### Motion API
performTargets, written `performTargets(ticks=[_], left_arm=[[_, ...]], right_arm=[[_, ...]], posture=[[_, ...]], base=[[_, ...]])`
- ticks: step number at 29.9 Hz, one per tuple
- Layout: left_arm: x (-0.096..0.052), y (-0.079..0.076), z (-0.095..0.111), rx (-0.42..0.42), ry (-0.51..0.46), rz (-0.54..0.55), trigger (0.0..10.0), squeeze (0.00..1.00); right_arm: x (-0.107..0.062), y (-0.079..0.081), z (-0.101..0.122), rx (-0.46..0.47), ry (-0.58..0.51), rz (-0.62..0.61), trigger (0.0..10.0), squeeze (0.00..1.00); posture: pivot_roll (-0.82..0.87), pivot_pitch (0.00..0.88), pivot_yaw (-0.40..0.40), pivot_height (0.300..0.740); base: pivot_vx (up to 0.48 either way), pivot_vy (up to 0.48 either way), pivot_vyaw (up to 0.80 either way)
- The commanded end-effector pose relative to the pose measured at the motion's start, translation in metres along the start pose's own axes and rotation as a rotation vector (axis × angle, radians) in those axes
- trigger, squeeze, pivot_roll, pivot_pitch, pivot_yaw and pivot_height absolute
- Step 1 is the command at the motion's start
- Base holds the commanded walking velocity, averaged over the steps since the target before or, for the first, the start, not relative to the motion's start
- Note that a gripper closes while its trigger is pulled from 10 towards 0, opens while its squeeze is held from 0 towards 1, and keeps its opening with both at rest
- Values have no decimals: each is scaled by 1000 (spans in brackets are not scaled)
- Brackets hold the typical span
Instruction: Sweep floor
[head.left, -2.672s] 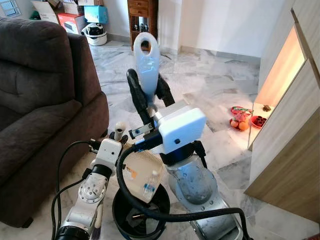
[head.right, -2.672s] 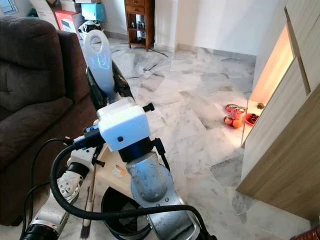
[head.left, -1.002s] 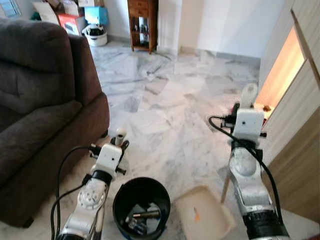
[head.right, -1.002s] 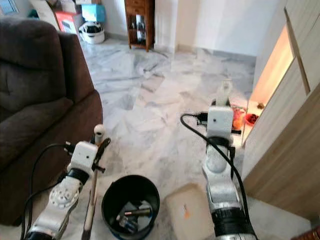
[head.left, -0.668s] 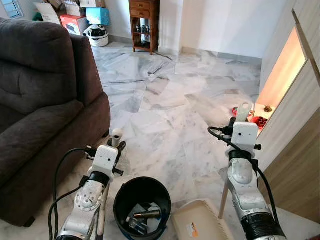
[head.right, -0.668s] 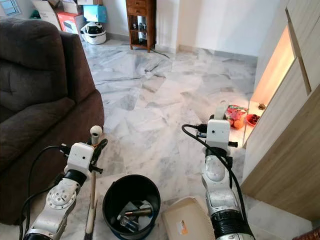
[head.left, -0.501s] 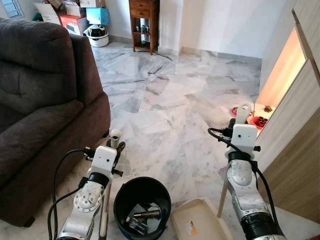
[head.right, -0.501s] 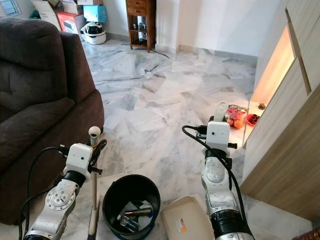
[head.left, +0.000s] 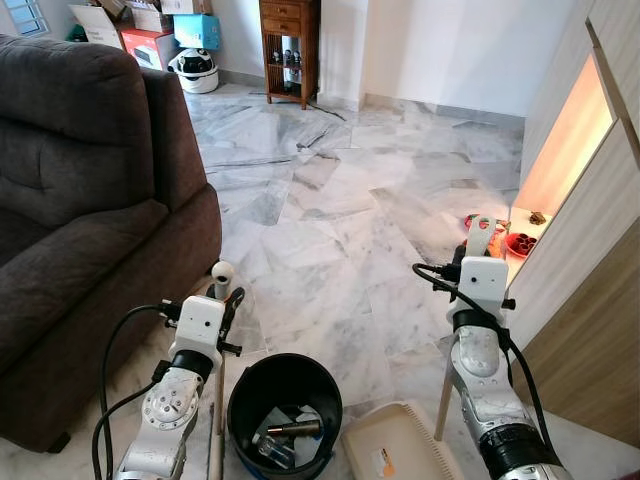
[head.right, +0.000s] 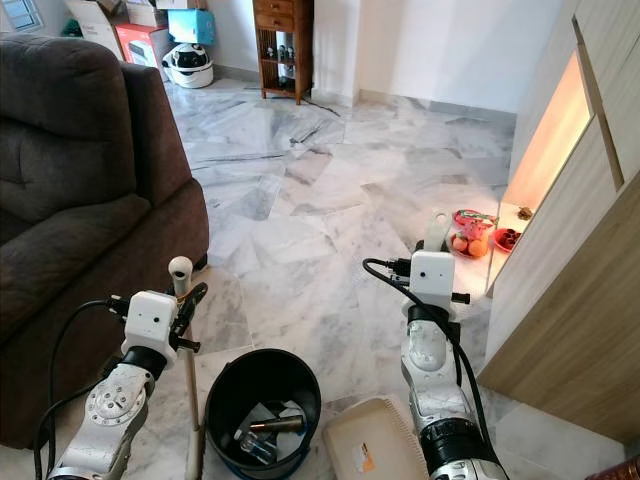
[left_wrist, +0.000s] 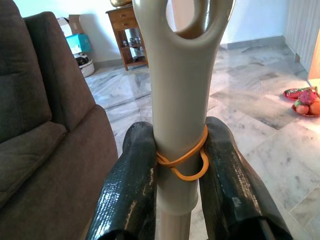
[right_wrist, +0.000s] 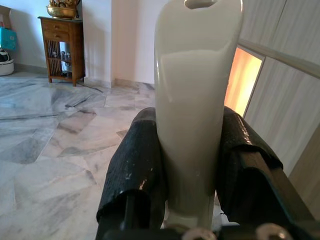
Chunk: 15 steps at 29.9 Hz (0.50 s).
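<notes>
Perhaps, while the left gripper is clamping the broom handle and the right gripper the dustpan handle, the near dustpan is risking knocking the bin beside it.

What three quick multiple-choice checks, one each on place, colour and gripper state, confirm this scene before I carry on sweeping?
1. Where is the cream plastic dustpan?
A. on the sofa
B. on the floor beside the round black bin
C. inside the bin

2. What colour is the sofa?
A. dark brown
B. white
C. red

3. What is the left gripper doing?
A. hanging open
B. clamping the grey broom handle
C. holding the bin

Key: 1 B, its tray lies on the marble next to the bin; 2 A, brown upholstery; 3 B, both fingers press the handle.
</notes>
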<state>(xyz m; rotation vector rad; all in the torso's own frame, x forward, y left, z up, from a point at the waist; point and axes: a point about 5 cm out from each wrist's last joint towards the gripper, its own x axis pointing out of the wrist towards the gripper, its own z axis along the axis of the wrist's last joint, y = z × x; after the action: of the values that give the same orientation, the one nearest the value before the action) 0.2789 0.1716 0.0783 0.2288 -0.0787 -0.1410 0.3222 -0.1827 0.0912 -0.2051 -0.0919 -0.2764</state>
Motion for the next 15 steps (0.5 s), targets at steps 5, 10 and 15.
performTargets(ticks=[5,10,15], left_arm=[[2,0,8,2,-38,2,10000,0],[4,0,10,1,-44,8,10000,0],[2,-1,7,-1,-38,2,10000,0]], right_arm=[[4,-1,4,12,-25,-4,10000,0],[5,-1,2,5,-18,7,10000,0],[5,-2,2,1,-24,10,10000,0]], posture=[[95,0,-3,740],[86,0,-12,740],[57,0,-3,740]], base=[[0,0,0],[0,0,0],[-49,0,0]])
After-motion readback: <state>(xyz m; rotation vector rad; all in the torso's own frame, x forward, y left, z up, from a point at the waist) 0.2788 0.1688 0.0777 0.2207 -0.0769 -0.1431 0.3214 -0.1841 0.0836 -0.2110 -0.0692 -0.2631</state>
